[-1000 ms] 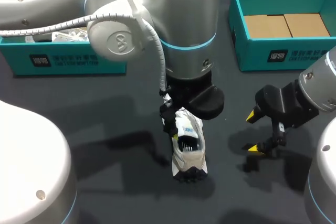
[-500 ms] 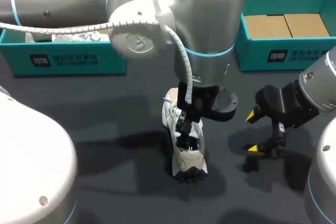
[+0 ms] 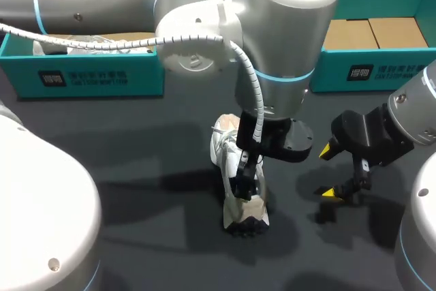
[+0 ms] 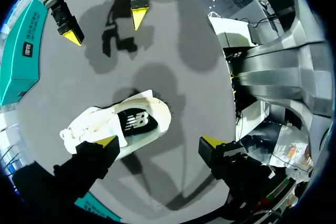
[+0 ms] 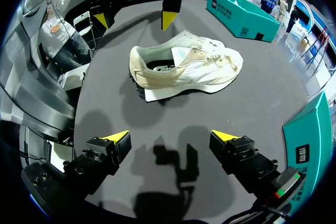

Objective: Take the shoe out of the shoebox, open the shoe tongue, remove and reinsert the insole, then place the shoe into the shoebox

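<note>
The shoe (image 3: 244,210) lies on the desk (image 3: 136,236). The left gripper (image 4: 160,141) hangs over the shoe, fingers spread: one fingertip (image 4: 106,141) sits at the shoe's collar, the other stands clear of the shoe. The right gripper (image 5: 169,136) is beside the shoe, apart from it, fingers spread and holding nothing.

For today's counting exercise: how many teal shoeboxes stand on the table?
2. The left shoebox sits at the table's far left, partly behind the left arm; the right shoebox at the far right, holding brown cardboard. The arm could hide more.
</note>
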Controlling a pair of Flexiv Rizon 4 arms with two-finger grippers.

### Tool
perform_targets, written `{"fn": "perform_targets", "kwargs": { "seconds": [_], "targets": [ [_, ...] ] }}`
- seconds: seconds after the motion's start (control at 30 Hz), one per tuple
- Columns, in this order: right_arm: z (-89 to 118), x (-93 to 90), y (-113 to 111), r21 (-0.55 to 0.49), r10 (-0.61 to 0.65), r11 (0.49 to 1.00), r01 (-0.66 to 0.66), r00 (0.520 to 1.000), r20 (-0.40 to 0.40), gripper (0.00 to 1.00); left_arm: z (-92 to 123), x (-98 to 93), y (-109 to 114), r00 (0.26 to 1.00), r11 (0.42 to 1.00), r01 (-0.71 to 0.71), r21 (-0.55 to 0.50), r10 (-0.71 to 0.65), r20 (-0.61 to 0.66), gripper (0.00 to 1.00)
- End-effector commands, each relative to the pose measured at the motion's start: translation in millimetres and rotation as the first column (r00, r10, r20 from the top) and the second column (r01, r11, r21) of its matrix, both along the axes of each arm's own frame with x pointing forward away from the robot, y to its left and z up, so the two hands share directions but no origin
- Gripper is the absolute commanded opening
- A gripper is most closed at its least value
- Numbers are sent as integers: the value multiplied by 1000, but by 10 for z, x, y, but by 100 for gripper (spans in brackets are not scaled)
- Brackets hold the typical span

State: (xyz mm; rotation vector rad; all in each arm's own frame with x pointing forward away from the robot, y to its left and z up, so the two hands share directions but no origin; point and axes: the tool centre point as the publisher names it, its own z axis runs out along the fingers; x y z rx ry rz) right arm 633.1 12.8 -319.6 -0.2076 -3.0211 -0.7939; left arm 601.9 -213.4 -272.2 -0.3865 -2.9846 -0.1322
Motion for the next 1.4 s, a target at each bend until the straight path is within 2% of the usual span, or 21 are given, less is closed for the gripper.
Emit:
{"fn": "perform_targets", "kwargs": {
  "seconds": [0.03, 0.2, 0.43, 0.67, 1.23, 1.4],
  "targets": [
    [5, -17, 3, -3, -2, 1000, 2, 1000, 2, 100, -135, -41, 11, 1000, 1000, 0, -7, 0, -7, 100],
    [5, -17, 3, -3, -2, 1000, 2, 1000, 2, 100, -215, -102, -11, 1000, 1000, 2, -5, -2, -19, 100],
    [5, -17, 3, -3, -2, 1000, 2, 1000, 2, 100, -395, -93, -28, 999, 999, -42, -3, 42, -29, 100],
    [5, -17, 3, -3, -2, 1000, 2, 1000, 2, 100, -522, -197, -55, 996, 996, -85, 9, 85, -9, 100],
    [5, -17, 3, -3, -2, 1000, 2, 1000, 2, 100, -816, -291, -18, 992, 992, -125, -5, 125, 23, 100],
    [5, -17, 3, -3, -2, 1000, 2, 1000, 2, 100, -900, -305, -22, 989, 990, -141, -11, 141, 37, 95]
  ]
}}
